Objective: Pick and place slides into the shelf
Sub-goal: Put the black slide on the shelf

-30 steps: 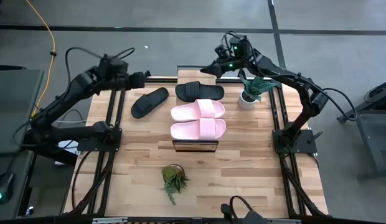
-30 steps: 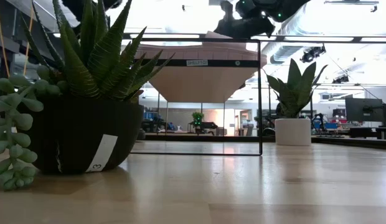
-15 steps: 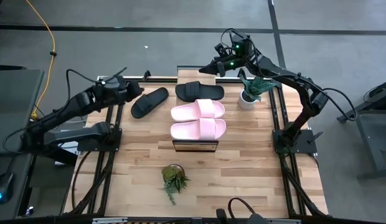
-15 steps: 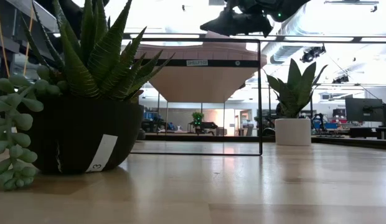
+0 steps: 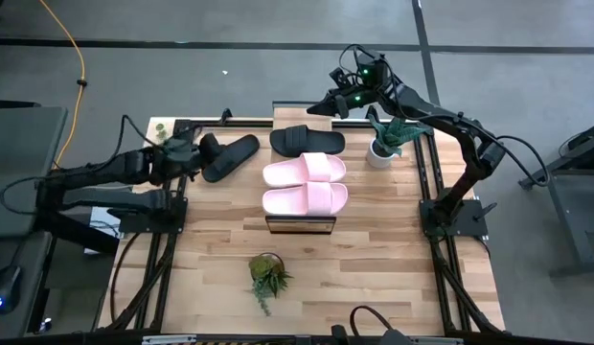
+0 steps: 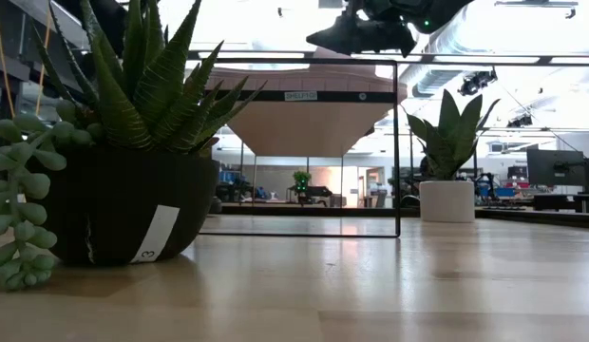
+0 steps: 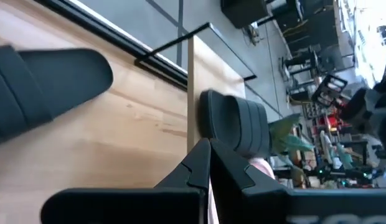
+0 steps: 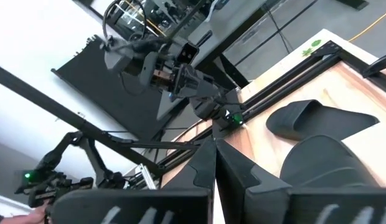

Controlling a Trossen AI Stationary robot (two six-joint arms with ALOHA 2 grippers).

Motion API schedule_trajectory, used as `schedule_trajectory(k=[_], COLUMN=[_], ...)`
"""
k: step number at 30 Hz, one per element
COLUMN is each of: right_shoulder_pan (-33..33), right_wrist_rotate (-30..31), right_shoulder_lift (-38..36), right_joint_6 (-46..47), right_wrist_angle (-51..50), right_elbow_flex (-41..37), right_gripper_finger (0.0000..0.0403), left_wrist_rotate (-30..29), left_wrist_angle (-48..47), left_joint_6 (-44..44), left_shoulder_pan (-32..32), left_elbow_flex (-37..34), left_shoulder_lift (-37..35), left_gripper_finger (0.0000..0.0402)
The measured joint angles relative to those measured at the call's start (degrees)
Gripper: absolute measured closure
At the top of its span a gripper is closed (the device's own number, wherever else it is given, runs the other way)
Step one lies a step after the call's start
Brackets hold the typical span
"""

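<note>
The shelf (image 5: 303,228) stands mid-table and carries three slides: a black slide (image 5: 307,140) at its far end and two pink slides (image 5: 305,170) (image 5: 305,198) behind it toward the near end. A second black slide (image 5: 232,156) lies flat on the tabletop left of the shelf, also seen in the left wrist view (image 7: 43,81). My left gripper (image 5: 205,149) (image 7: 209,158) is shut and hangs high by that slide's left end, apart from it. My right gripper (image 5: 321,103) (image 8: 215,155) is shut and hovers high over the shelf's far end.
A white-potted plant (image 5: 383,144) stands right of the shelf, under my right arm. A dark-potted succulent (image 5: 267,273) sits near the table's near edge and fills the low view's left (image 6: 133,161). Bare wood lies left and right of the shelf's near half.
My left gripper has swung from the table's far left corner toward the near edge and come down a little, ending still high by the black slide on the tabletop. My right gripper has shifted slightly over the shelf's far end. The slides have not moved.
</note>
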Motion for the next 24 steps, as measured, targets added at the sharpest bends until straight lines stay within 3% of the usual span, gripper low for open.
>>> schedule_trajectory(k=[7,10,14,24], right_shoulder_pan=[0.0,0.0,0.0,0.0], right_wrist_rotate=[-1.2,-1.2,-2.3,-2.2], right_shoulder_lift=[0.0,0.0,0.0,0.0], right_joint_6=[-1.4,-1.5,-1.3,-1.2], right_wrist_angle=[-0.1,-0.1,-0.1,-0.1], right_elbow_flex=[0.0,0.0,0.0,0.0], right_gripper_finger=[0.0402,0.0402,0.0402,0.0402], left_wrist_rotate=[-15.9,-20.1,-22.1,-21.4], left_wrist_angle=[-8.3,-13.0,-17.6,-22.9], left_joint_6=[-14.9,-21.9,-28.3,-28.3], left_shoulder_pan=[-15.2,-19.5,-22.2,-22.2], left_elbow_flex=[0.0,0.0,0.0,0.0], left_shoulder_lift=[3.0,5.1,8.1,8.7], left_gripper_finger=[0.0401,0.0401,0.0401,0.0401])
